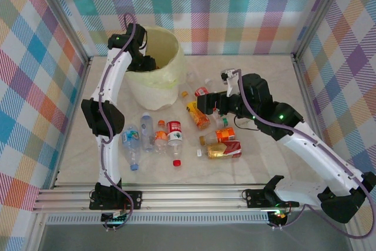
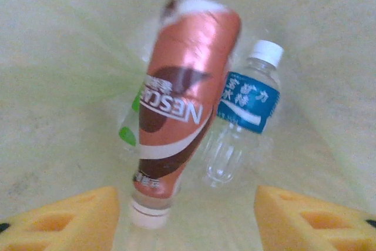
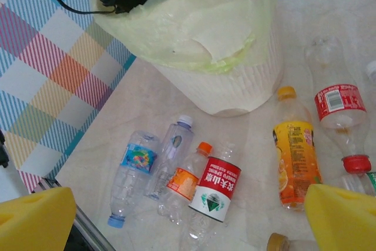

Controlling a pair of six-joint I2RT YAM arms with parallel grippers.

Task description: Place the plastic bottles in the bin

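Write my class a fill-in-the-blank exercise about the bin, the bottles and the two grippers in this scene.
1. The left gripper hangs over the pale-yellow ____.
2. Below it, the clear bottle beside the brown Nescafe bottle wears a ____ label.
3. The right gripper, above the bottles lying on the table, has its jaws ____.
Missing words: bin; blue; open.

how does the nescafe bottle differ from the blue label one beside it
The Nescafé bottle wears a coppery-brown sleeve over most of its body; the blue-label bottle is clear with one band. The Nescafé bottle's cap points down the picture, blurred; the blue-label bottle's points up, sharp. Both are inside the bag-lined bin.
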